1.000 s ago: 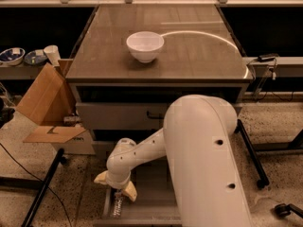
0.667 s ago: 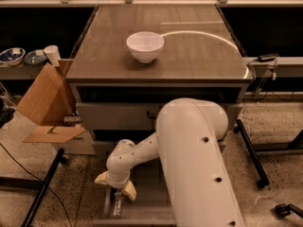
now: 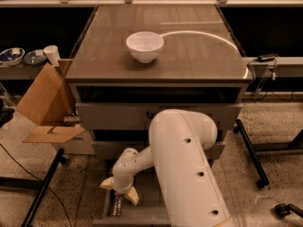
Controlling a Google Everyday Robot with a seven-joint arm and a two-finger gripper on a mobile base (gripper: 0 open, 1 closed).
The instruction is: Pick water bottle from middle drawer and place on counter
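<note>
1 small, clear, ribbed water bottle (image 3: pixel 117 206) lies on the middle drawer (image 3: pixel 144 205) floor, just beneath the pincer (image 3: pixel 119 193) — released, its pads spread either side of the bottle's top. Surface (image 3: pixel 199 56) above — 1 white bowl (image 3: pixel 145 45).

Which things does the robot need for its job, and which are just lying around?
Needed: water bottle, lying in the middle drawer; counter; end effector, just above the bottle.
Lying about: white bowl on the counter; cardboard box; white cup.
</note>
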